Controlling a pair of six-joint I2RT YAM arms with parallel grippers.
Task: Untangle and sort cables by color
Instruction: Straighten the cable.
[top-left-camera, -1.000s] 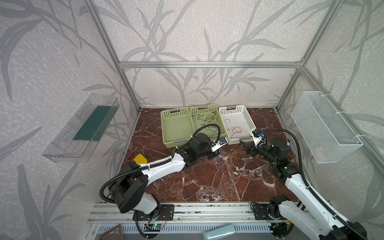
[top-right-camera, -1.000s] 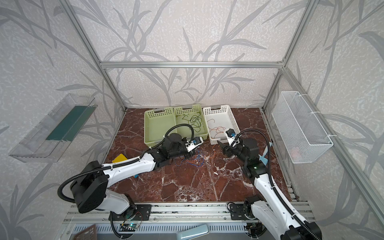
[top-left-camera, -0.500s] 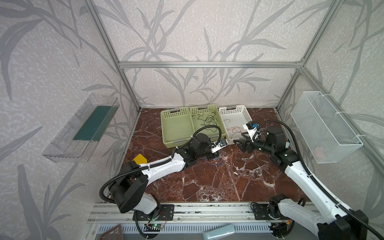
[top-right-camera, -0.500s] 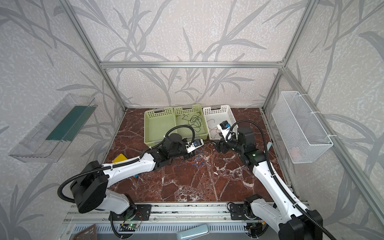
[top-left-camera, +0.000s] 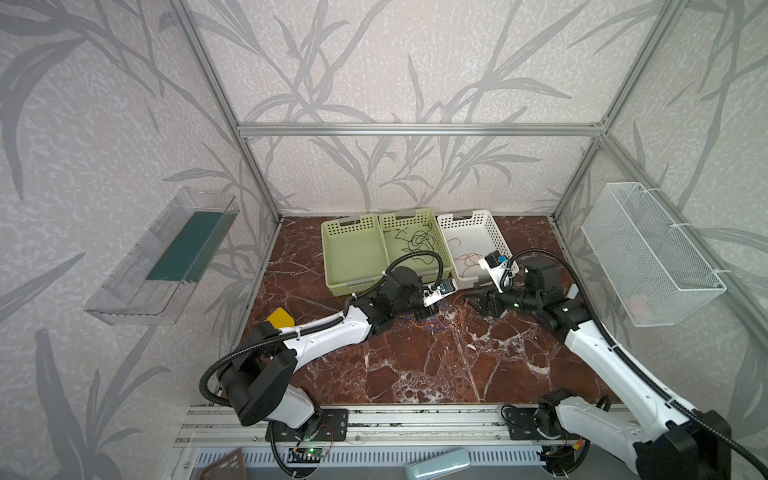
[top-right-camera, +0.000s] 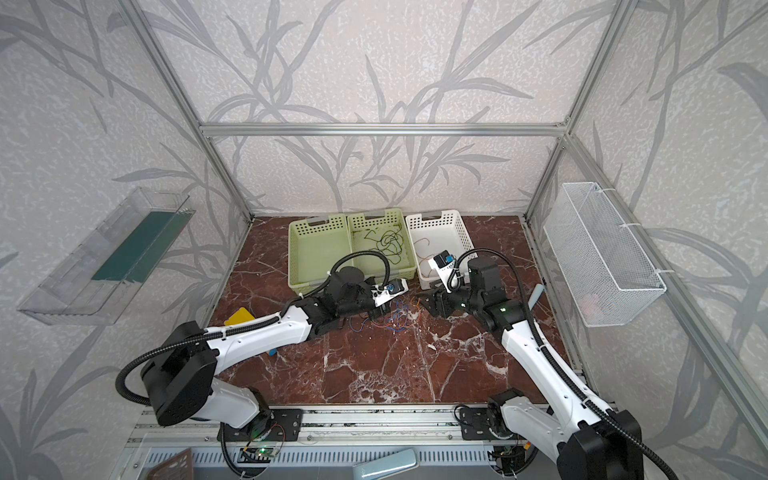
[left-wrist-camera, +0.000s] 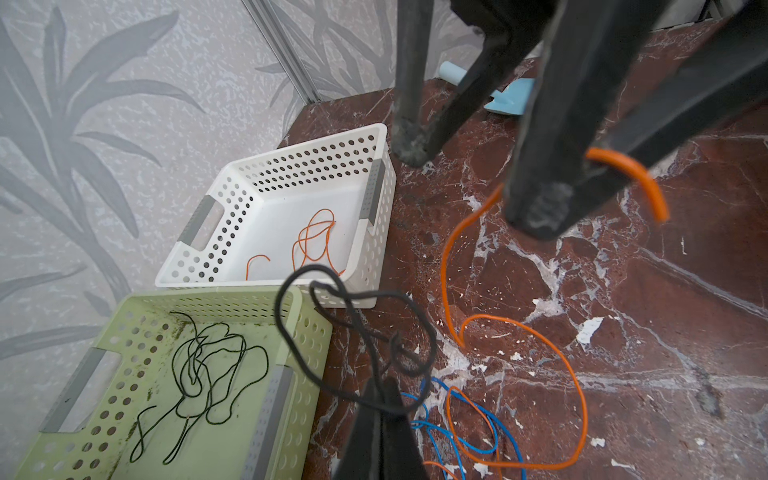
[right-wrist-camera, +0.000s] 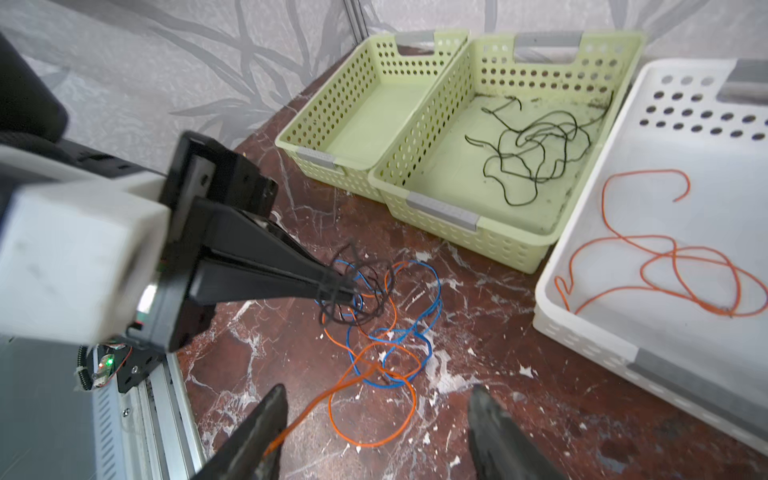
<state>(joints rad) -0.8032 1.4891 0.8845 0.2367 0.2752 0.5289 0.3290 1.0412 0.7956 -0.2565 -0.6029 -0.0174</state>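
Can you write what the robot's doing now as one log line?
left hand: shut on dark cable | right hand: open, orange cable draped over one finger | floor: blue cables tangled with orange

no readable text in any view, no legible labels, brands, numbers or signs

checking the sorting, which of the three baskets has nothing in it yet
The green basket at the row's end: the middle green basket holds dark cables, the white basket orange cables.
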